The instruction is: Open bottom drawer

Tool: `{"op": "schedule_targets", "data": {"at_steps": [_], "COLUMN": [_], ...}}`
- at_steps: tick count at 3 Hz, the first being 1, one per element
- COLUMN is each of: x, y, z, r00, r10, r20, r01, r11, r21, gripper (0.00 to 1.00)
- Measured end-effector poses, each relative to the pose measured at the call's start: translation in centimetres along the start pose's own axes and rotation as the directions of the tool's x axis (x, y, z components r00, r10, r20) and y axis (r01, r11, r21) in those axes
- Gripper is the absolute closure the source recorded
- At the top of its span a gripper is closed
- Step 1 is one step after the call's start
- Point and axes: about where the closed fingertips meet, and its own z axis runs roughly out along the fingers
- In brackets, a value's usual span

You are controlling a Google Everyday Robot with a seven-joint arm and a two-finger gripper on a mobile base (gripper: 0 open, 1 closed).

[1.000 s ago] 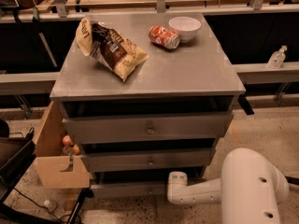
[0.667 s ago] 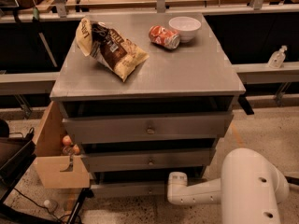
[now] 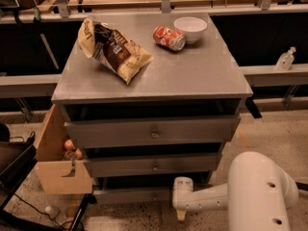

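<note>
Camera view, looking down on a grey cabinet (image 3: 159, 76) with 3 drawers. The bottom drawer (image 3: 130, 195) is the lowest tier, its front near the floor and its small round knob (image 3: 154, 195) at centre; a dark gap shows above the front. The middle drawer (image 3: 144, 165) and top drawer (image 3: 144, 131) sit above it. My white arm (image 3: 255, 191) enters from the near right; the gripper (image 3: 181, 210) is at its left end, low by the right part of the bottom drawer's front, just right of the knob. I cannot tell whether it is open or closed. On the cabinet top: a chip bag (image 3: 115, 49) at left, a red can (image 3: 169, 37) on its side, and a white bowl (image 3: 190, 29) just beside it. A cardboard box (image 3: 60, 174) stands at the cabinet's left.
</note>
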Motion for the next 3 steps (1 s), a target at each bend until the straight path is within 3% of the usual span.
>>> {"op": "schedule_targets", "data": {"at_steps": [2,3], "x": [1.1,2.6], "y": [-0.8,0.3], "z": [-6.0,-8.2], "r00": [0.996,0.988], "r10": [-0.031,-0.005], "r20": [-0.084,-0.154], "r01": [0.026,-0.015], "r11": [0.9978,0.9921], "r21": [-0.061,-0.125], "gripper": [0.00,0.00]}}
